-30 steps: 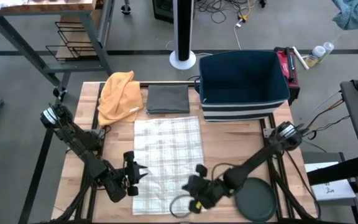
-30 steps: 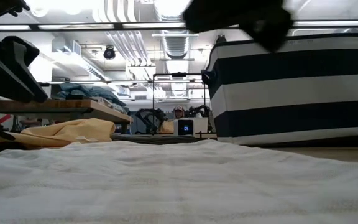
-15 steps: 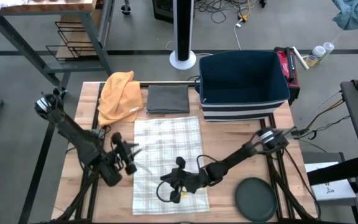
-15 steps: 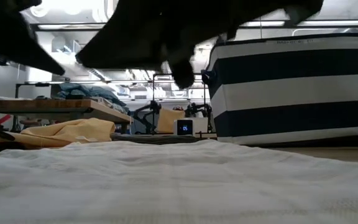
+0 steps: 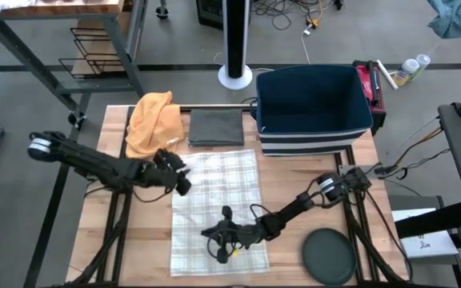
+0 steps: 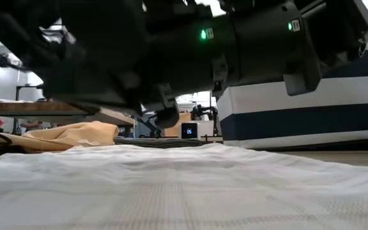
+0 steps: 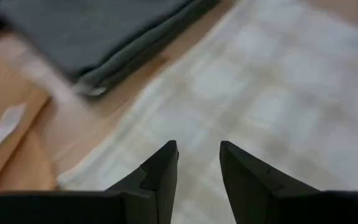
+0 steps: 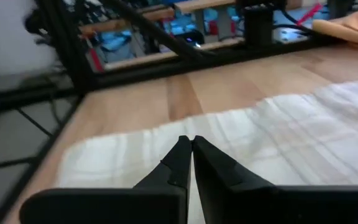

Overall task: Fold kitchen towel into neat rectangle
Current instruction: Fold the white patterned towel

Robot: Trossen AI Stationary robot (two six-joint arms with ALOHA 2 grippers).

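I'm seeing the checked towel point(image 5: 217, 208) lying flat on the wooden table point(image 5: 294, 180); left gripper point(image 7: 197, 158) parted and empty, right gripper point(image 8: 192, 146) clenched on nothing.

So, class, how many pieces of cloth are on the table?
3. The plaid towel lies flat in the middle, the grey cloth sits folded at the far edge beside it, and the yellow cloth is bunched left of the grey one. The bin may hide more.
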